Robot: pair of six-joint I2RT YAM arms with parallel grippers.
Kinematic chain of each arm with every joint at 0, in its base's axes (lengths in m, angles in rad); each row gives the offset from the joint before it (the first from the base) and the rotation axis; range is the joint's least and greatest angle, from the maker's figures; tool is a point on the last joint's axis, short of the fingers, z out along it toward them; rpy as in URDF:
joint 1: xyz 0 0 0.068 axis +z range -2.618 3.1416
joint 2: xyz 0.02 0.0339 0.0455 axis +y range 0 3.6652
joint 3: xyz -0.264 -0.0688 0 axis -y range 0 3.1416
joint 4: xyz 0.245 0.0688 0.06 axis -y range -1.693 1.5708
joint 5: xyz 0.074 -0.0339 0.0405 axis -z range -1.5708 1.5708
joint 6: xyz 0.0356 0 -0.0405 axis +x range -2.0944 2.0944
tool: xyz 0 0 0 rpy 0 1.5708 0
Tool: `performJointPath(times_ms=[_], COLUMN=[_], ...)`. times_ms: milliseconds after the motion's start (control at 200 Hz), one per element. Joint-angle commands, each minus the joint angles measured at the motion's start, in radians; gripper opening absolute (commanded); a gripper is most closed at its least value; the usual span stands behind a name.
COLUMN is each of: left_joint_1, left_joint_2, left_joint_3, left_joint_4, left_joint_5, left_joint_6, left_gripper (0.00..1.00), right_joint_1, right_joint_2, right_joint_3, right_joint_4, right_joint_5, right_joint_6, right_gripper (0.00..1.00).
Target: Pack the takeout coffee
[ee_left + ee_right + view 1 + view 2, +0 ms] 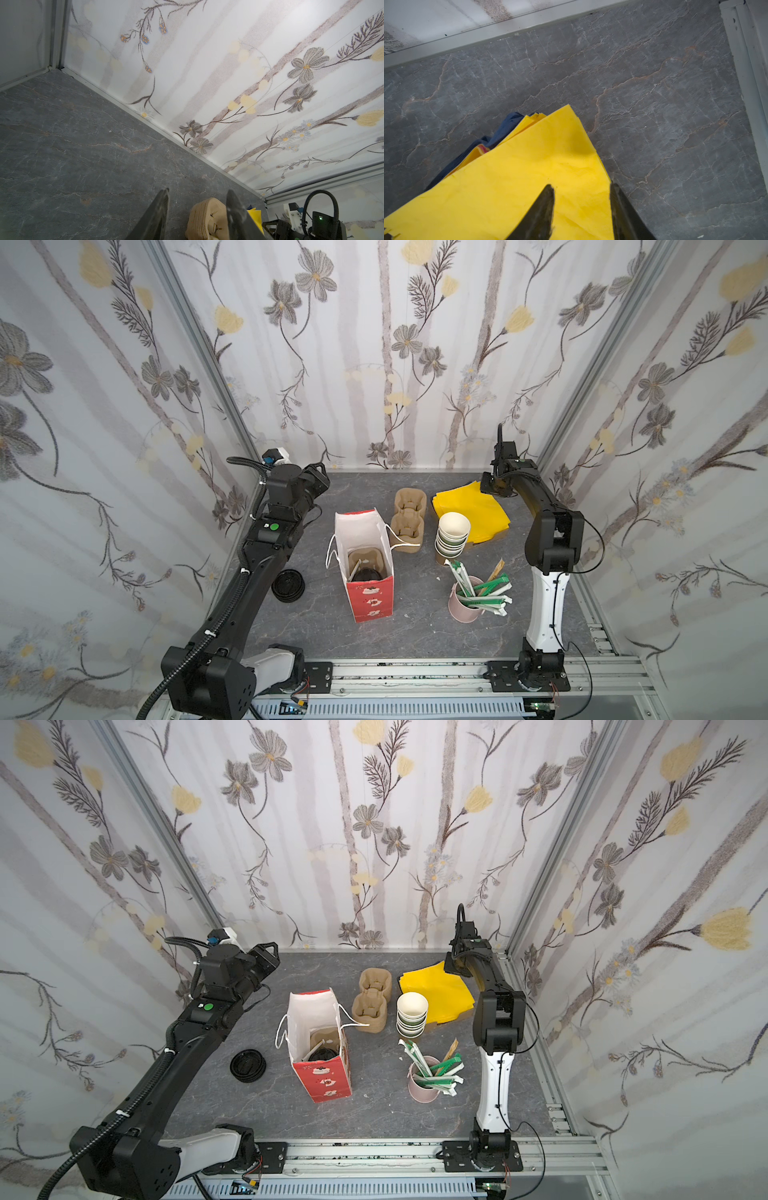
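Grey marbled table (419,614) inside floral walls (374,344): the takeout coffee (365,573) sits in the paper bag (370,601) at mid-table, black lid showing. Left gripper (197,191) near the far left corner and right gripper (581,186) over yellow napkins (529,166) by the far right corner both stand parted, empty.

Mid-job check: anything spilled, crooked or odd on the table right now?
Nothing spilled. Wrapped straws splay out of the pink cup, several drooping over its rim. The yellow napkins lie fanned, not squared.
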Motion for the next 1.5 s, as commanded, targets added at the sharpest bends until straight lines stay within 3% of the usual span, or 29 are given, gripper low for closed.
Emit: performJointPath(times_ms=[0, 280, 550, 779, 954, 1364, 1499], left_joint_1=[0.000, 0.000, 0.000, 0.000, -0.001, -0.001, 0.000], left_joint_2=[0.004, 0.017, 0.036, 0.054, 0.061, 0.047, 0.044], left_joint_3=[0.011, 0.008, 0.035, 0.036, 0.037, 0.032, 0.029], left_joint_4=[0.036, 0.037, 0.038, 0.038, 0.040, 0.040, 0.042], left_joint_5=[-0.001, 0.009, 0.036, 0.031, 0.037, 0.022, 0.015], left_joint_6=[-0.010, -0.009, -0.011, -0.009, -0.013, -0.012, -0.008], left_gripper=[0.46, 0.46, 0.46, 0.46, 0.46, 0.46, 0.46], right_joint_1=[-0.003, -0.049, -0.057, -0.059, -0.058, -0.058, -0.057], right_joint_2=[-0.037, 0.018, 0.089, 0.120, 0.144, 0.133, 0.105], right_joint_3=[0.005, 0.006, 0.063, 0.063, 0.066, 0.065, 0.066], right_joint_4=[0.069, 0.163, 0.261, 0.296, 0.303, 0.309, 0.297], right_joint_5=[-0.065, -0.202, -0.236, -0.223, -0.242, -0.232, -0.222], right_joint_6=[0.014, 0.045, 0.103, 0.139, 0.154, 0.164, 0.154], right_gripper=[0.53, 0.54, 0.59, 0.56, 0.46, 0.00, 0.00])
